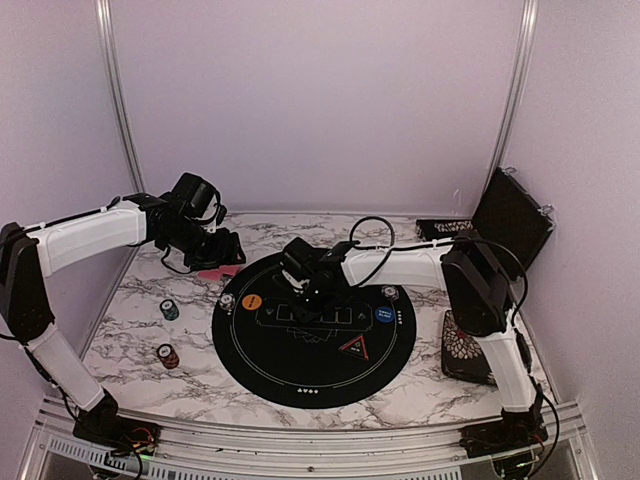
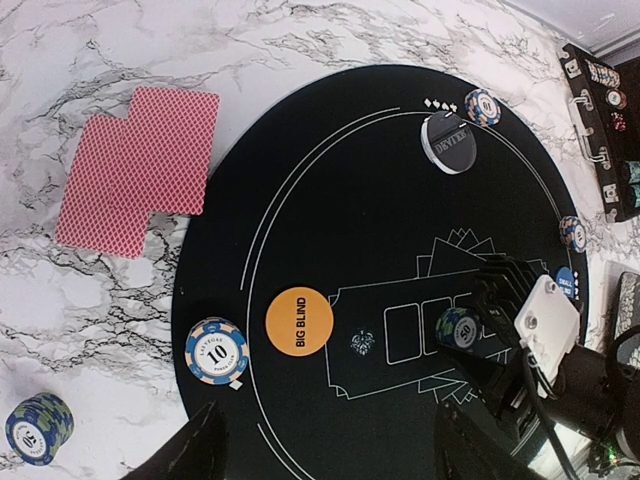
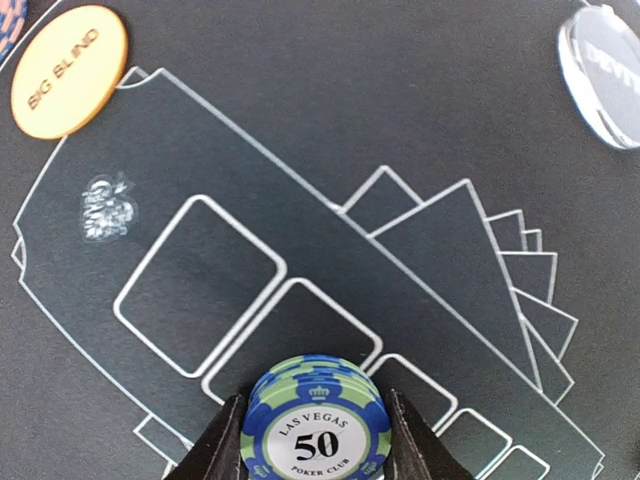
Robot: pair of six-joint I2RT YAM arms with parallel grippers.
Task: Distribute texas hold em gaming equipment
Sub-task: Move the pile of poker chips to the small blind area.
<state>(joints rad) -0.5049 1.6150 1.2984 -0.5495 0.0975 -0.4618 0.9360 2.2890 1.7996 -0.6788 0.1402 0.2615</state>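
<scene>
Distribution about midway, right claw on a chip stack

Right claw (image 3: 314,400) is at the mat's centre, jaws snug against both sides of the blue-green 50 chip stack (image 3: 315,425). The stack looks to rest on the round black mat (image 3: 330,120). I read that as a grip, not a hover. Left claw (image 2: 330,435) stands wide with nothing in it, above the mat's rim near the 10 chip stack (image 2: 216,350).

Placed, as I judge it:
- orange BIG BLIND button (image 2: 298,319)
- blue small-blind button (image 1: 385,315)
- dealer button (image 2: 452,143), with a rim chip stack (image 2: 481,106) touching it
- red triangle marker (image 1: 355,347)

Two pink-red-backed cards (image 2: 140,170) lie overlapped on the marble table (image 2: 60,300), just beside the mat.

Outstanding: a teal chip stack (image 1: 169,309) and a red chip stack (image 1: 167,355) sit well off the mat. The 50 stack has no seat yet, and probably more cards are due.
</scene>
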